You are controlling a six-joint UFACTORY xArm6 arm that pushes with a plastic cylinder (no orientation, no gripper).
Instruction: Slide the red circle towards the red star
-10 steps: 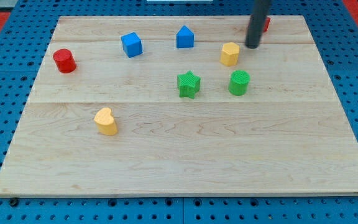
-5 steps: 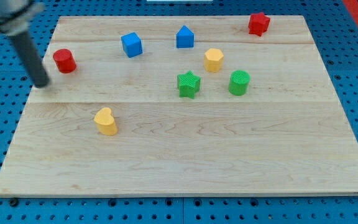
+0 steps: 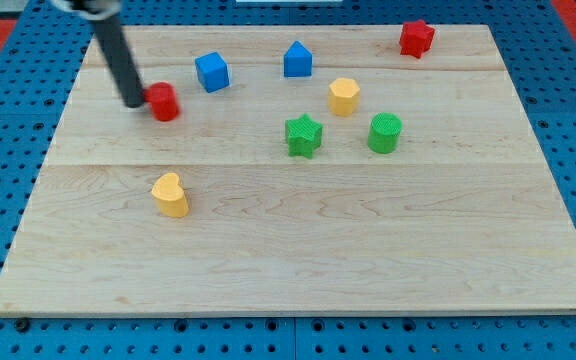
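Wooden board (image 3: 298, 250): my tip (image 3: 133, 102) against red circle (image 3: 163, 101).

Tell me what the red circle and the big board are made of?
The red circle looks like plastic, maybe 3D-printed: solid bright colour, matte, a slightly ridged look like the green star. The board looks like pale wood: grain lines and plank seams run across it, with a smooth finish. My tip sits against the circle's left side.
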